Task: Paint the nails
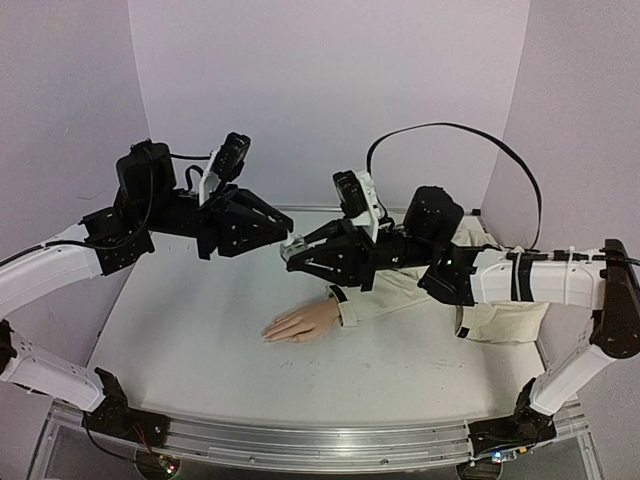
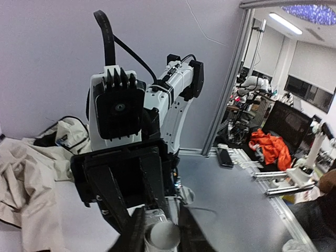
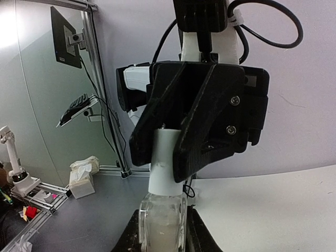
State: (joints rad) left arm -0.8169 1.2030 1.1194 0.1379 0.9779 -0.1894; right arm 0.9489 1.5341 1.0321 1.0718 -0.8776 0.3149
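The pale mannequin hand [image 1: 300, 325] lies flat on the white table, coming out of a beige sleeve [image 1: 400, 290]. Its nails at the fingertips [image 1: 268, 332] are too small to make out. Both grippers meet in the air above and behind the hand. My right gripper [image 1: 296, 258] [image 3: 161, 228] is shut on a small clear bottle [image 3: 161, 220], held roughly sideways. My left gripper [image 1: 285, 242] [image 2: 160, 223] is shut on the bottle's white cap [image 3: 168, 163] [image 2: 164, 235], still seated on the bottle's neck.
The beige garment [image 1: 500, 320] spreads over the right side of the table under my right arm. Lilac walls [image 1: 330, 90] close in the back and sides. A metal rail [image 1: 300, 445] runs along the near edge.
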